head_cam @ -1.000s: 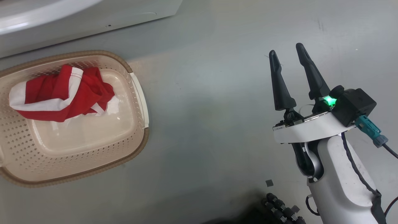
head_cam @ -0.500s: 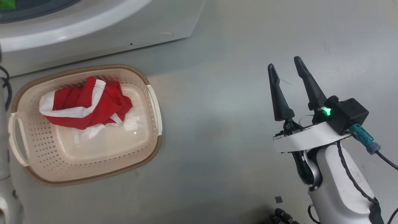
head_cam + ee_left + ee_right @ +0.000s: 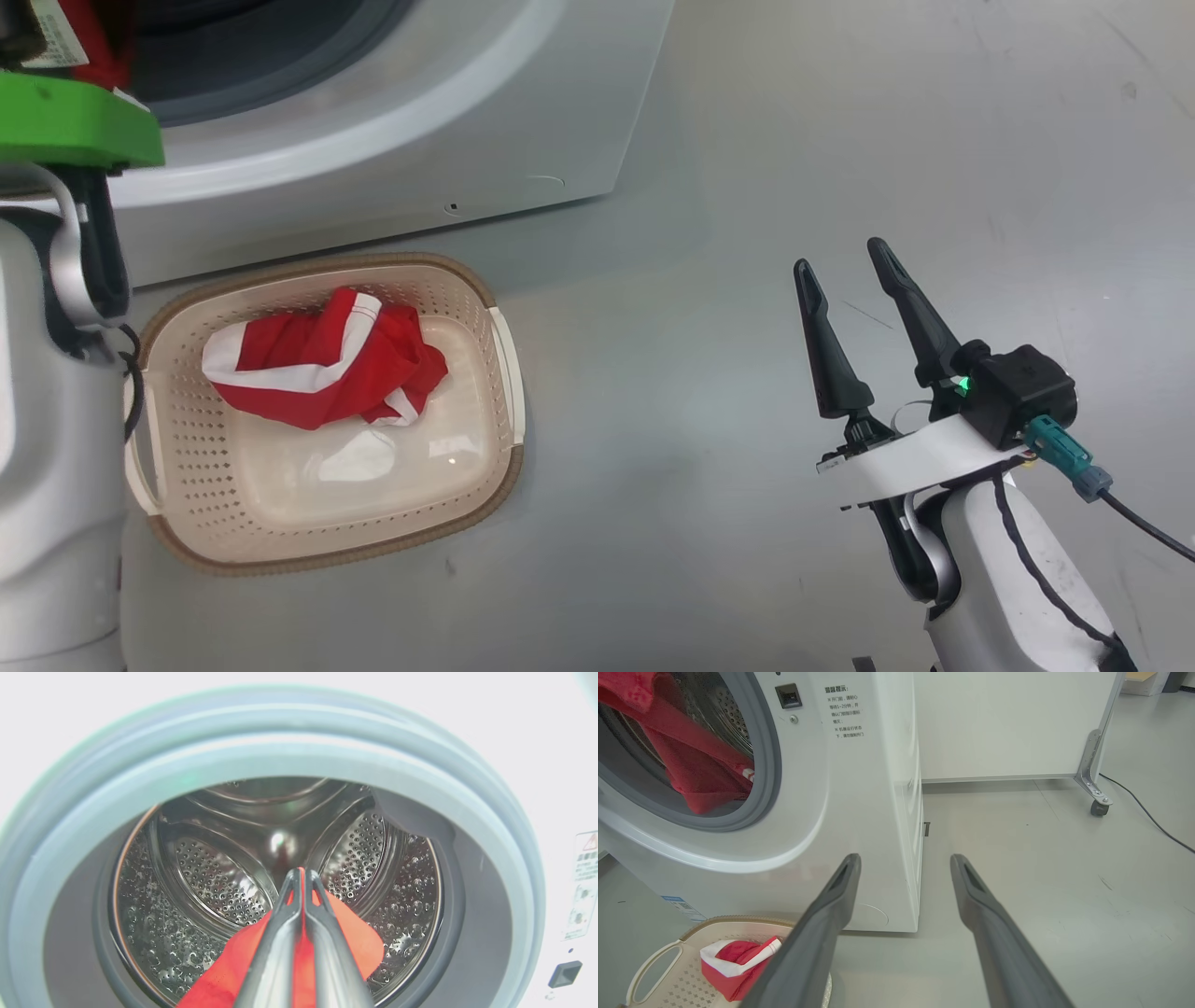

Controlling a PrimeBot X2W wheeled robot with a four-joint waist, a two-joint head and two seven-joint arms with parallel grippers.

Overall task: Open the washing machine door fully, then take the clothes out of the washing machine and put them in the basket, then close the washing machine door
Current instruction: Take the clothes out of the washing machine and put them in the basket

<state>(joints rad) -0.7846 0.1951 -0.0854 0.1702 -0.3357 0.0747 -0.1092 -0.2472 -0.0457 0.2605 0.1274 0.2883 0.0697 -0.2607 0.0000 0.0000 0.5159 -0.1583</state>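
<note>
**Floor** (image 3: pixel 709 280): smooth grey, faintly scuffed, with soft sheen in patches. It runs beneath and ahead of the right jaws.

**Washing machine** (image 3: pixel 859 788): white front-loader standing on the floor, left of the right fingers. The grey gasket (image 3: pixel 280 751) rings the left jaws, and the perforated steel drum (image 3: pixel 210 882) lies directly beyond their tips. A printed notice (image 3: pixel 844 711) and a dark latch socket (image 3: pixel 788 695) sit beside the port, with a blue label (image 3: pixel 675 899) low on the front.

**Left gripper** (image 3: pixel 302 873): jaws pressed together, pinching a fold of red garment (image 3: pixel 355 942). The cloth spreads to either side of the fingers at the drum mouth.

**Right gripper** (image 3: pixel 840 256): jaws spread wide with nothing between them, over bare floor and apart from the machine.

**Basket** (image 3: pixel 187 448): cream, perforated, brown-rimmed. It stands on the floor close before the machine's base, well to the left of the right jaws. It holds a red-and-white garment (image 3: pixel 317 373), bunched toward the machine end.

**Room:** a white panel (image 3: pixel 1008 723) on a metal bracket with a caster (image 3: pixel 1098 807) stands beyond the right jaws. A dark cable (image 3: pixel 1148 816) trails across the floor to their right.
</note>
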